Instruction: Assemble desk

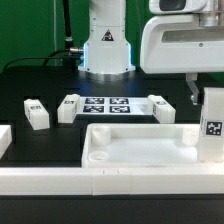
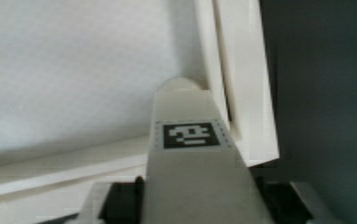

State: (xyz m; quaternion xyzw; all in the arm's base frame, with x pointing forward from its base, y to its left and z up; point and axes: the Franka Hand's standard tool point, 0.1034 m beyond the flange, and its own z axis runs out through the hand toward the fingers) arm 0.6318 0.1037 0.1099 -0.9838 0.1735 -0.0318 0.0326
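1. Clamping a square leg (image 2: pixel 193 150), the gripper (image 2: pixel 196 192) holds it upright, with the long axis running straight out from the jaws.
2. The leg tip points at the tabletop (image 1: pixel 130 150) corner on the exterior view's right end, just inside the raised edge.
3. Spare legs (image 1: pixel 37 115) and the marker board (image 1: pixel 105 105) sit well apart behind it. There's plenty of open room, so I'd guess that edge is the only snag.
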